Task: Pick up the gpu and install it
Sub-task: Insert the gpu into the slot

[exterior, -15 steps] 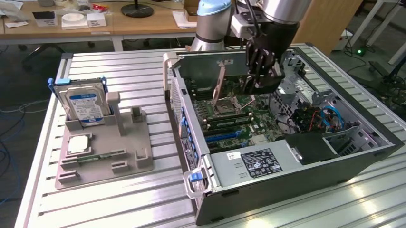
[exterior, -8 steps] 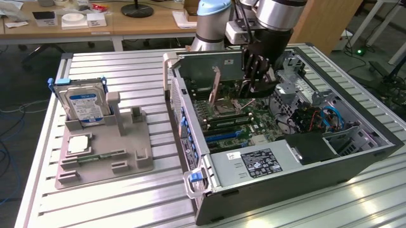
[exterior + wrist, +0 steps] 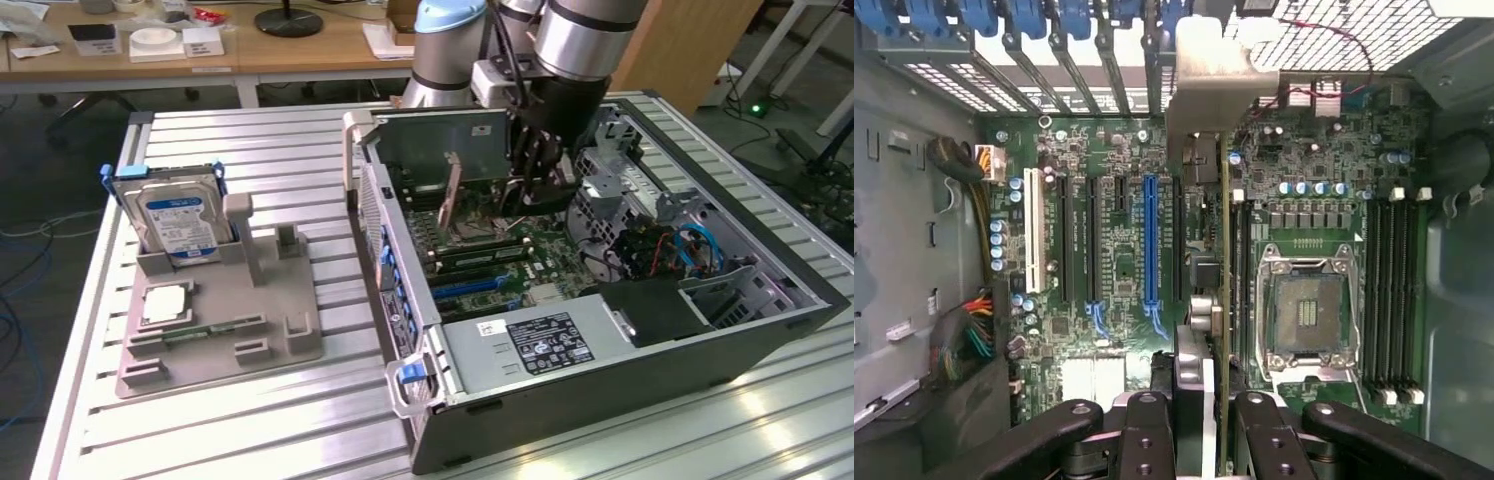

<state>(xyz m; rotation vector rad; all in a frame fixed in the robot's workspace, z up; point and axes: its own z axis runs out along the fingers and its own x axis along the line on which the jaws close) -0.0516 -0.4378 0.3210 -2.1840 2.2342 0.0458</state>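
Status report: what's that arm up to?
Hand shut on gpu. Held above motherboard, not seated. Nothing seen in the way.

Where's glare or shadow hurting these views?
Exterior view: glare streaks on the ribbed aluminium table; wrist view: the perforated white case grille is washed out, the thin dark gpu's silver metal bracket shines, the grey case wall sits dim.
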